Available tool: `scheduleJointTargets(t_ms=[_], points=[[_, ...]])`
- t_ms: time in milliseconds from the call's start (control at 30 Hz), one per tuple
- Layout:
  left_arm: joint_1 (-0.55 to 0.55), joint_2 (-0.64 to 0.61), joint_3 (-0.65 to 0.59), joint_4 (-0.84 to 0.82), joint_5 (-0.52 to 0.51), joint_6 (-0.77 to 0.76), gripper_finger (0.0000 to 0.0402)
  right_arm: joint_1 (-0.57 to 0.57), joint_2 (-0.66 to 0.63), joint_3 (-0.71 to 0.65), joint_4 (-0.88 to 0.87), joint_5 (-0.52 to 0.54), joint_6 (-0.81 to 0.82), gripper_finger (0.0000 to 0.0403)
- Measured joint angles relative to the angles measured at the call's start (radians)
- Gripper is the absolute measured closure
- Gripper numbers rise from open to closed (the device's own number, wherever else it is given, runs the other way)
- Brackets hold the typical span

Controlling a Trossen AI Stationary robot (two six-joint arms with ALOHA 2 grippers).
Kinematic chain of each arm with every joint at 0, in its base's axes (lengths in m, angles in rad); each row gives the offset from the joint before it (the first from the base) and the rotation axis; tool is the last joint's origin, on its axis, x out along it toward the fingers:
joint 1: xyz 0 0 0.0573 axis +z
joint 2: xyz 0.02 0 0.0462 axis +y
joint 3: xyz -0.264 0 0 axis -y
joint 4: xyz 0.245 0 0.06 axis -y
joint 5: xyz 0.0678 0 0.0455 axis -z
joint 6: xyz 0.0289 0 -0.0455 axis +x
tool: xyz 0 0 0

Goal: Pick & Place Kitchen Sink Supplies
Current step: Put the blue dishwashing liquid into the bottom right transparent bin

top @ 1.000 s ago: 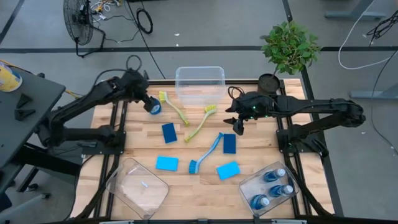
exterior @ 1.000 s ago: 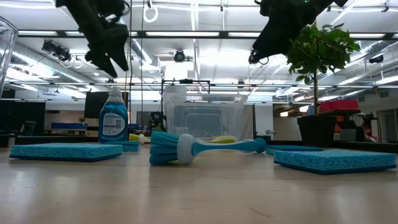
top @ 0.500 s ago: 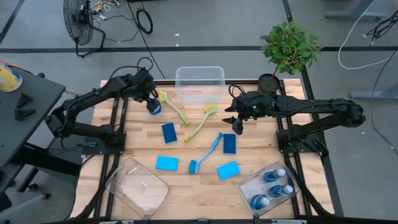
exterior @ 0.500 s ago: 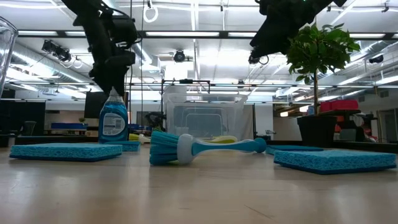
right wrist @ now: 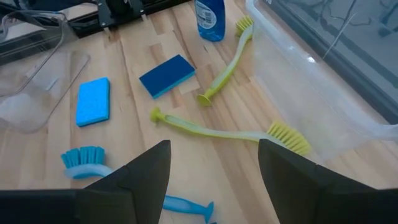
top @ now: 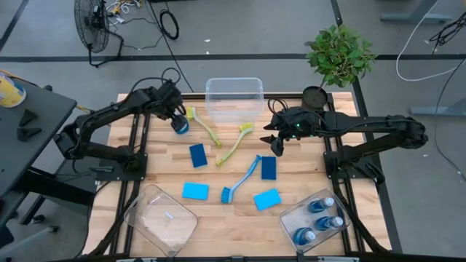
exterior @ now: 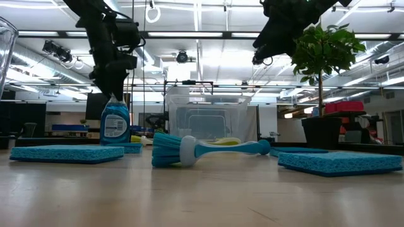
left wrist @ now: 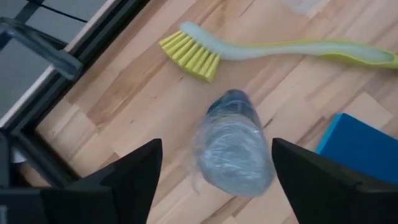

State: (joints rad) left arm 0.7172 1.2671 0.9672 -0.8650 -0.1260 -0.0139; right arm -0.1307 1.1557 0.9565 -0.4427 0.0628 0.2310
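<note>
The left gripper [left wrist: 214, 163] has been brought down over the far-left soap bottle [left wrist: 233, 142], fingers spread, so a grab looks next; the right gripper [right wrist: 214, 163] is held spread mid-table.

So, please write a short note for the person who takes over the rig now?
Left end effector: open, directly over the standing soap bottle, nothing held.
Right end effector: open, empty, raised above the dark sponge.
Done: three bottles in the front right bin.
Left: the fourth bottle, four sponges and three brushes on the table; the other two bins hold none of them.
</note>
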Motion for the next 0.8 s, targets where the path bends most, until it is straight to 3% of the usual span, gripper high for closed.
scheduleJointTargets(t_ms=[567,800], points=[[0.0,0.0,0.0,0.005,-0.006,0.0,0.0256,0.0,0.0,0.0,0.001,0.0,0.023,0.016],[-0.001,-0.001,0.0,0.005,-0.006,0.0,0.026,0.0,0.0,0.0,0.001,0.0,0.023,0.016]])
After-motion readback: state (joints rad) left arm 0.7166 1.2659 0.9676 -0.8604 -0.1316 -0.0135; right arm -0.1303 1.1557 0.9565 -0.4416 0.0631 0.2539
